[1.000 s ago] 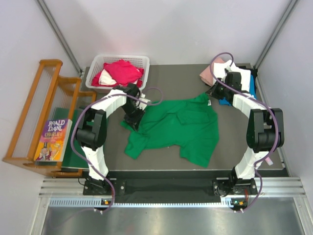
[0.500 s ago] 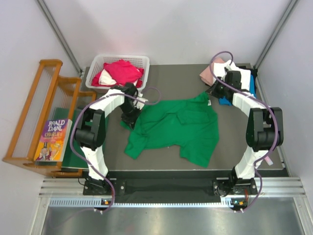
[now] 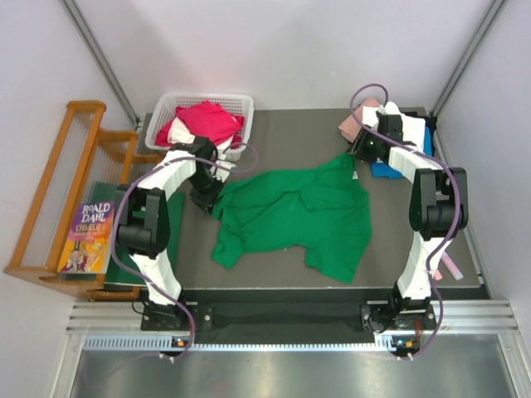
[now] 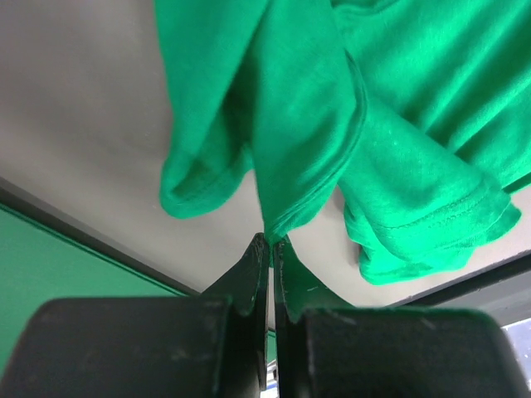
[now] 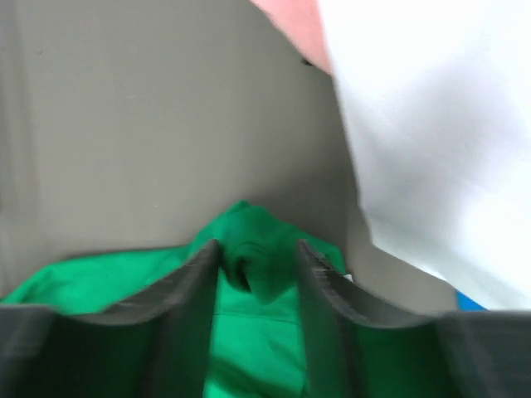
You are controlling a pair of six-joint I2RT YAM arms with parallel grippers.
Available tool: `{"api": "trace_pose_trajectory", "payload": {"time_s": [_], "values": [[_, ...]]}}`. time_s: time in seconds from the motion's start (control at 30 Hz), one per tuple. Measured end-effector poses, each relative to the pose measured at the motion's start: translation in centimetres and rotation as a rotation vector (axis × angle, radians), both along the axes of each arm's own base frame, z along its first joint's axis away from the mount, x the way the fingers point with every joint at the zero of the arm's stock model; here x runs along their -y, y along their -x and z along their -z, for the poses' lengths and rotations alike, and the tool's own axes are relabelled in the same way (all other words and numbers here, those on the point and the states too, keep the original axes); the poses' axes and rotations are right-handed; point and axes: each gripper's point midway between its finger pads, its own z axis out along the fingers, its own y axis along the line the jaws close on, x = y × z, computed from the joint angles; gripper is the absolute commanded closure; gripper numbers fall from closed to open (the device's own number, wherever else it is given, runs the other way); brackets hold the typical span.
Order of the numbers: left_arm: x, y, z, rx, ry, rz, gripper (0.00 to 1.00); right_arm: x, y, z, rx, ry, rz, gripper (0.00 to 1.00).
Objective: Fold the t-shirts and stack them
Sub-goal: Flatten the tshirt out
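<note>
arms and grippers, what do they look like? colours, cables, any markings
The left arm and right arm match: white links between bulky black joint housings, each trailed by a looping lilac cable. The left gripper and right gripper have flat dark fingers. No markings are visible.

The spread t-shirt (image 3: 299,211) lies in the middle of the table (image 3: 290,133). My left gripper (image 3: 207,197) pinches its edge at 9 o'clock, and my right gripper (image 3: 357,154) has its 1 o'clock corner between the fingers. At 11 o'clock on the table stands the basket (image 3: 178,99), with heaped t-shirts (image 3: 207,120) in it. More t-shirts (image 3: 350,124) lie just behind my right gripper. Off the table at 9 o'clock stands the rack (image 3: 50,191). A book (image 3: 87,236) sits at its near end, and the mat (image 3: 124,267) lies between the rack and the table.
</note>
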Motion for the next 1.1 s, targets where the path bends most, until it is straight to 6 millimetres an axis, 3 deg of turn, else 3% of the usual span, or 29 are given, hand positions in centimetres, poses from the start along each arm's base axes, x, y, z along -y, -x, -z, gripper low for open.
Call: {"api": "trace_pose_trajectory", "payload": {"time_s": [0.07, 0.2, 0.4, 0.63, 0.93, 1.1], "values": [[-0.1, 0.4, 0.3, -0.011, -0.002, 0.004, 1.00, 0.5, 0.2, 0.4, -0.008, 0.026, 0.018, 0.43], [-0.1, 0.7, 0.5, -0.019, -0.004, 0.009, 1.00, 2.0, 2.1, 1.4, -0.031, 0.095, 0.056, 0.56], [-0.1, 0.6, 0.5, -0.017, -0.004, 0.013, 1.00, 3.4, 4.1, 0.4, -0.017, 0.151, 0.106, 0.61], [-0.1, 0.6, 0.6, -0.017, -0.003, 0.013, 1.00, 3.1, 3.7, 0.8, -0.016, 0.142, 0.097, 0.64], [-0.1, 0.6, 0.6, -0.016, -0.003, 0.013, 1.00, 1.5, 2.1, 5.2, -0.101, 0.108, 0.041, 0.66], [-0.1, 0.6, 0.6, -0.016, -0.002, 0.013, 1.00, 0.4, 1.1, 4.8, -0.087, 0.093, 0.018, 0.69]]}}
